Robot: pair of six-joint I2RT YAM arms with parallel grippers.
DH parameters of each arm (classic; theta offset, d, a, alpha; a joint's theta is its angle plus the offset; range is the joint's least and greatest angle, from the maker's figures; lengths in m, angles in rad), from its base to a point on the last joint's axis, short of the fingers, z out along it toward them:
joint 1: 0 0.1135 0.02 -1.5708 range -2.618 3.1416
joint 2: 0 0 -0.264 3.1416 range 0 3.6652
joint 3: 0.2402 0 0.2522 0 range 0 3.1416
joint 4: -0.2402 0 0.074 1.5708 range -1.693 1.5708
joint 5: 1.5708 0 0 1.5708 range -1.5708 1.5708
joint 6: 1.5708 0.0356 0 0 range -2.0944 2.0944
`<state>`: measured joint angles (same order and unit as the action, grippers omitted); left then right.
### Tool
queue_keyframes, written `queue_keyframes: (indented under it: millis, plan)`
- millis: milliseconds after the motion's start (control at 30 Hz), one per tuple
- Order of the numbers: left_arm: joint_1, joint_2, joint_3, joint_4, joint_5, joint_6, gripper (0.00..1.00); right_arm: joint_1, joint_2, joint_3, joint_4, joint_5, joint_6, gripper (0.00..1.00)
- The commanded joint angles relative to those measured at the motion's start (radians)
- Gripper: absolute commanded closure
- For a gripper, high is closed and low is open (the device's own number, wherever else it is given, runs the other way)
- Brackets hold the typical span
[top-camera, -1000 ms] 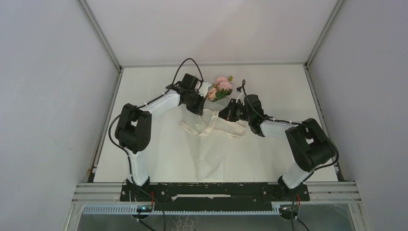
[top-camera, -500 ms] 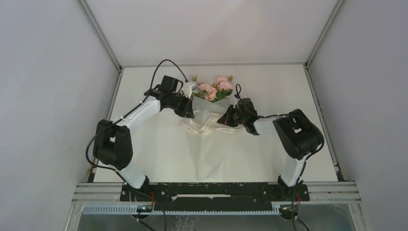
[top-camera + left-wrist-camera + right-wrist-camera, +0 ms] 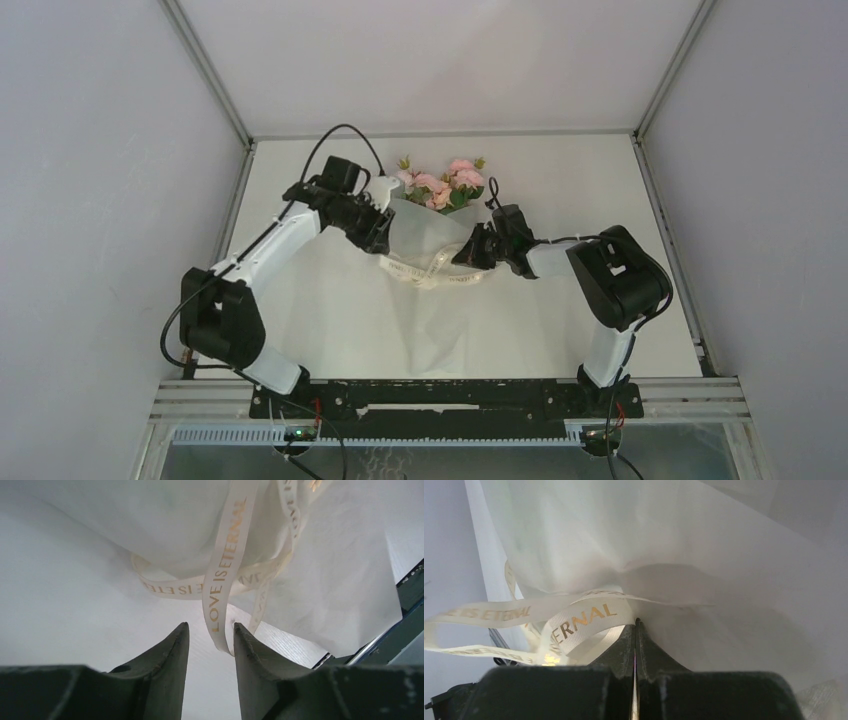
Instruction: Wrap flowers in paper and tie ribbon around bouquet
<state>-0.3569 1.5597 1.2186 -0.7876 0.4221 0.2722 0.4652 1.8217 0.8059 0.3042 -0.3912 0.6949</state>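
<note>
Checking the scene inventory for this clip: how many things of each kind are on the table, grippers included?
Pink flower bunch: 1
White paper sheet: 1
Cream ribbon, printed LOVE IS ETERNAL: 1
Grippers: 2 (left gripper, right gripper)
Total: 5

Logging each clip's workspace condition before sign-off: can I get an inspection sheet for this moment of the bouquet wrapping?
Surface: white tabletop, no stains seen.
Job's things: pale pink flowers with green leaves sit in the thin white paper sheet rolled around their stems; the narrow cream ribbon with gold lettering loops loosely under it, no knot seen.
Clutter: nothing seen.
Grippers: left gripper open, ribbon hanging between its jaws; right gripper shut, seemingly pinching the ribbon.
Cables: black cables arch above both wrists.
Surroundings: plain grey enclosure walls.
</note>
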Motion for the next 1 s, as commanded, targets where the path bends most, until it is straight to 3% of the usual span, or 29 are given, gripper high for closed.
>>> queue_keyframes:
  millis: [0, 100, 267, 433, 533, 667, 800, 967]
  plan:
    - [-0.089, -0.054, 0.163, -0.062, 0.075, 0.157, 0.56, -0.018, 0.008, 0.029, -0.030, -0.064, 0.032, 1.00]
    - [-0.198, -0.016, 0.190, -0.099, 0.090, 0.252, 0.54, -0.027, 0.006, 0.029, -0.038, -0.072, 0.048, 1.00]
    - [-0.259, 0.014, 0.204, -0.066, 0.085, 0.274, 0.46, -0.033, -0.004, 0.029, -0.063, -0.072, 0.053, 1.00]
    - [-0.247, -0.016, 0.211, -0.079, 0.082, 0.284, 0.36, -0.039, -0.005, 0.029, -0.055, -0.096, 0.065, 1.00]
    - [-0.182, -0.059, 0.180, -0.056, 0.088, 0.250, 0.31, -0.039, -0.005, 0.037, -0.060, -0.103, 0.069, 1.00]
    - [-0.154, -0.116, 0.113, -0.011, 0.024, 0.253, 0.36, -0.035, -0.006, 0.061, -0.092, -0.106, 0.064, 1.00]
    - [-0.313, -0.070, 0.077, 0.007, 0.012, 0.305, 0.50, -0.034, -0.013, 0.081, -0.112, -0.110, 0.069, 1.00]
    - [-0.458, 0.071, 0.069, 0.136, -0.064, 0.379, 0.33, -0.034, -0.035, 0.087, -0.152, -0.099, 0.067, 1.00]
